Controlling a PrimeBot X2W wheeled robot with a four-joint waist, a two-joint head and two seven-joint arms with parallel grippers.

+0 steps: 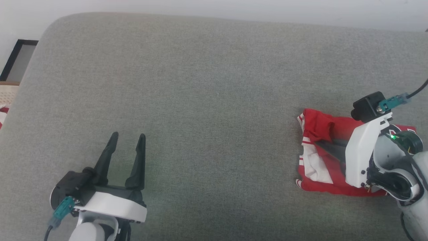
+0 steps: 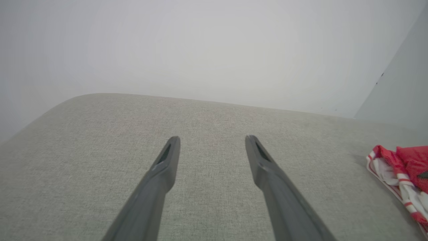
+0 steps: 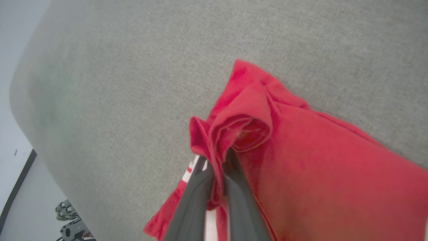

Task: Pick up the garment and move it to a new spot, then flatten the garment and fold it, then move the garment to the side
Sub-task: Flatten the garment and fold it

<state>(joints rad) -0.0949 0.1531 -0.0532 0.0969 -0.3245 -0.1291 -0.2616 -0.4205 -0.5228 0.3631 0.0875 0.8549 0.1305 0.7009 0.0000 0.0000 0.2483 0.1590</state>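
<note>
Head view: the garment [image 1: 321,160] is lying as a folded red-and-white bundle at the right side of the grey cushion [image 1: 200,83], slightly wider across that view than deep. The right gripper [image 1: 329,147] is sitting directly over it, fingers pointing toward the bundle's left edge. The left gripper [image 1: 128,136] is hanging over bare cushion at the lower left, well apart from the cloth, with its jaws spread wide and nothing between them. The right arm is by far the nearer one, so any shift to the side is probably falling to it. Its white wrist housing is covering most of its fingers and the bundle's right part.

Left wrist view: the left gripper [image 2: 212,139] is standing fully open over bare cushion, holding nothing. The garment [image 2: 401,167] is lying off to the right, and the frame edge is cutting most of it off.

Right wrist view: the right gripper [image 3: 217,164] is pinching a raised fold of the garment [image 3: 317,160], jaws nearly together with red cloth between them. The cloth is bunching over the fingertips, so how deep the bite is going is hard to tell. The bundle is spreading away to the right and downward, running past the frame's edge.
</note>
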